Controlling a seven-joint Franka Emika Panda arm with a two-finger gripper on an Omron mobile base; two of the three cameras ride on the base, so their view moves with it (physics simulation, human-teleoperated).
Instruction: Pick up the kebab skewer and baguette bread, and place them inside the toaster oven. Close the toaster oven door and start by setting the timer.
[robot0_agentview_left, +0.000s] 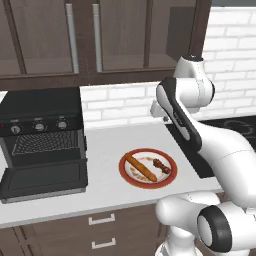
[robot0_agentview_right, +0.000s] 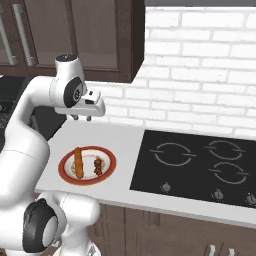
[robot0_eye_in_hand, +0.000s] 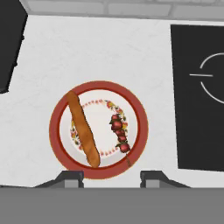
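A red-rimmed plate (robot0_agentview_left: 123, 169) (robot0_agentview_right: 63, 169) (robot0_eye_in_hand: 54, 127) on the white counter holds both foods. The baguette bread (robot0_agentview_left: 139, 167) (robot0_agentview_right: 78, 162) (robot0_eye_in_hand: 83, 129) lies along its left half. The kebab skewer (robot0_agentview_left: 161, 164) (robot0_agentview_right: 98, 165) (robot0_eye_in_hand: 119, 133) rests apart from it on the right half. My gripper (robot0_agentview_left: 165, 118) (robot0_agentview_right: 82, 117) (robot0_eye_in_hand: 111, 177) hovers high above the plate, pointing down, open with nothing between its fingers. The toaster oven (robot0_agentview_left: 42, 140) stands at the left, its wire rack showing. The toaster oven door (robot0_agentview_left: 45, 182) is dropped open and flat.
A flat black cooktop (robot0_agentview_left: 230, 125) (robot0_agentview_right: 200, 165) (robot0_eye_in_hand: 197, 96) is set into the counter right of the plate. White brick wall runs behind, dark cabinets hang above. Bare counter lies between the plate and the oven, whose three knobs (robot0_agentview_left: 39, 126) sit in a row.
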